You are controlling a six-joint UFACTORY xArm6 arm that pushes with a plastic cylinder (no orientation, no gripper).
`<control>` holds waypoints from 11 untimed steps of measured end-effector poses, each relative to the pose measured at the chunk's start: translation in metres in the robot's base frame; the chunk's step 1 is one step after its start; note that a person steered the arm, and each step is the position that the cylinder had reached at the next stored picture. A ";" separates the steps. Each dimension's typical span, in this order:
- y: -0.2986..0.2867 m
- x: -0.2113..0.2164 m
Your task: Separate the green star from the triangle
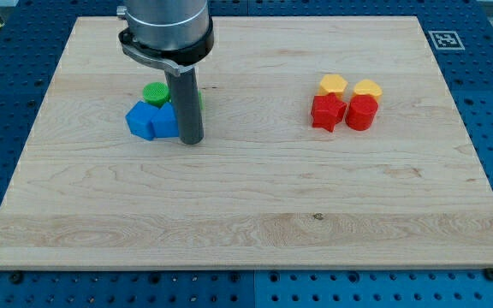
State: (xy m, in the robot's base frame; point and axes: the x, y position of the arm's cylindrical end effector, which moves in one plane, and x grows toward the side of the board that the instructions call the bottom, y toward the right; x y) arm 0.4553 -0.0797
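My tip rests on the board just right of a blue cluster that looks like two blue blocks pressed together; I cannot tell which is the triangle. A green round block sits just above the blue cluster, touching it. A thin sliver of another green block, probably the green star, shows at the rod's right edge; the rod hides most of it. The rod stands in front of the blue cluster's right end.
On the view's right sit a red star-like block and a red round block, with two yellow blocks just above them. The wooden board lies on a blue perforated table.
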 end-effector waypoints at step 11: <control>0.014 -0.069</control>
